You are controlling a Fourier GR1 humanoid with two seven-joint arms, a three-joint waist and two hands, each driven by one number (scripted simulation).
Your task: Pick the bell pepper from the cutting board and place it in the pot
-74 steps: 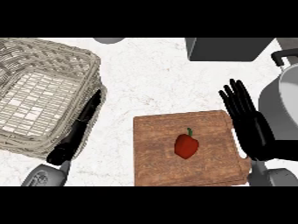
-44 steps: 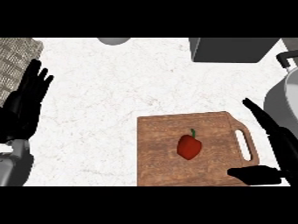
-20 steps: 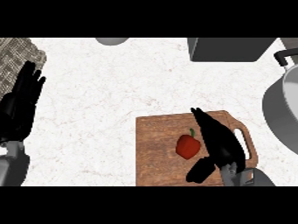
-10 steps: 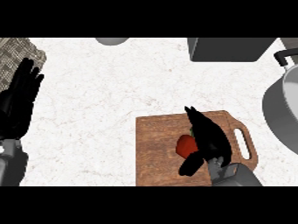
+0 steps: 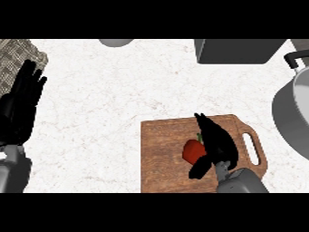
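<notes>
The bell pepper (image 5: 193, 151) lay on the cutting board (image 5: 163, 149), near its middle. The right hand (image 5: 215, 142) was over the board, its fingers (image 5: 207, 128) straight and pressed together along the pepper's right side, the thumb angled in below it. Whether they actually touched the pepper was hard to tell. The pot (image 5: 304, 118) stood at the right edge of the bench (image 5: 117, 90), apart from the pepper. The left hand (image 5: 16, 108) rested open at the left, fingers up and slightly spread, beside a wicker basket (image 5: 3, 63).

One head camera: I look steeply down, close over the counter (image 5: 117, 90); the frame crops the pot (image 5: 304, 118) rightward of the fingers (image 5: 207, 128) of my right hand (image 5: 218, 147).
</notes>
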